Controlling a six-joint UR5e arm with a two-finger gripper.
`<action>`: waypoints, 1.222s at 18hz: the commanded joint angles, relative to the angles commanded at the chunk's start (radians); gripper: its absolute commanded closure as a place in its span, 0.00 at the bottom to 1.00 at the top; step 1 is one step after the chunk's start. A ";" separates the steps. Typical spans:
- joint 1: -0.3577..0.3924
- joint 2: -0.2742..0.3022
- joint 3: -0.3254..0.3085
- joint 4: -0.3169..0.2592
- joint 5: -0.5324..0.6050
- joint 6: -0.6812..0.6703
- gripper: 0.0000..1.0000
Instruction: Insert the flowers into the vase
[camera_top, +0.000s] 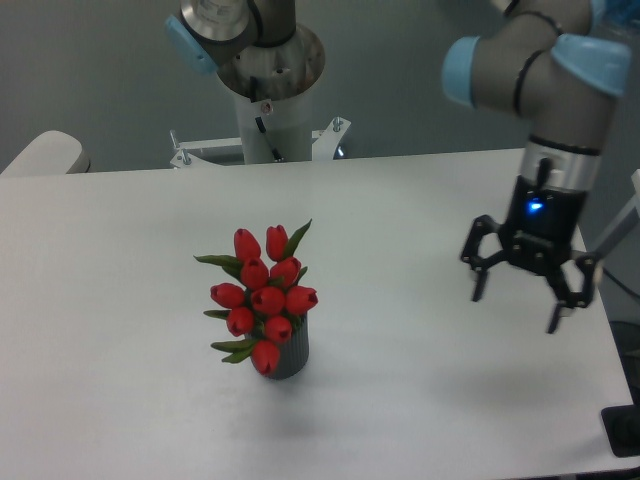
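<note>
Red tulip flowers (265, 300) stand bunched in the ribbed grey vase (291, 358).

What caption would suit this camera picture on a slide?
Red tulip flowers stand in the dark-grey vase on the white table; the open end effector hangs empty off to the side.

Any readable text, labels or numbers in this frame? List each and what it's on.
None legible.
Small red-and-white sticker on the robot base column: too small and blurred to read.
Gripper: a blue indicator light, no readable marking.
Flowers, vase and table: no text visible.
</note>
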 joint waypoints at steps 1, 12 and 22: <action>-0.009 -0.005 0.020 -0.011 0.038 0.009 0.00; 0.000 -0.043 0.152 -0.221 0.116 0.281 0.00; -0.011 -0.032 0.115 -0.207 0.151 0.318 0.00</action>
